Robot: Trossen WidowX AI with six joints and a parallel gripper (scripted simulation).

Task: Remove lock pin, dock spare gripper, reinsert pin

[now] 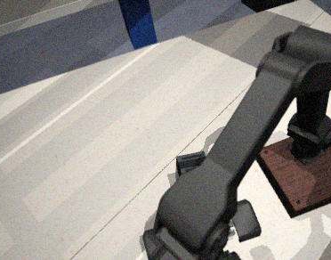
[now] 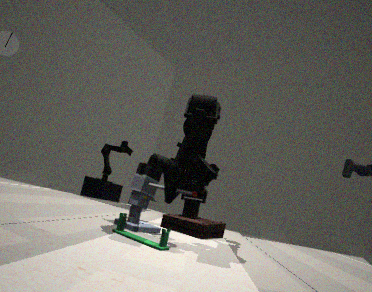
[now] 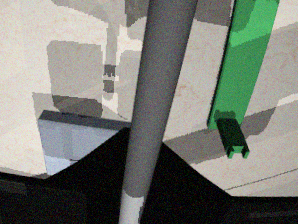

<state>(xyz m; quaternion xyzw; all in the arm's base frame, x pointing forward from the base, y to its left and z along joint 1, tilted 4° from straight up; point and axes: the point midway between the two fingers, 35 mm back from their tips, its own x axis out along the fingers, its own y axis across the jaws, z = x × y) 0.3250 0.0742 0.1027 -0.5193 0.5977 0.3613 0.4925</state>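
My gripper (image 3: pixel 135 138) is shut on the grey lock pin (image 3: pixel 162 75) (image 2: pixel 182 191). In the exterior view the pin is held roughly level above the table, its red head at the right end and its left end near the upper part of the blue-grey mount (image 2: pixel 135 212) (image 3: pixel 70 142). I cannot tell whether the pin touches the mount. A boxy upper part of the mount (image 1: pixel 191 162) seems to show behind the arm in the top view. The spare gripper cannot be told apart from the mount's upper blocks. The fingertips are hidden in the top view.
An empty green cradle (image 2: pixel 142 240) (image 3: pixel 250 65) with two notched posts stands on the table beside the mount. My arm rises from a brown wooden base (image 2: pixel 192 227) (image 1: pixel 282 178) beyond the mount. Other dark arms stand in the background. A blue post (image 1: pixel 140 27) stands beyond the table edge.
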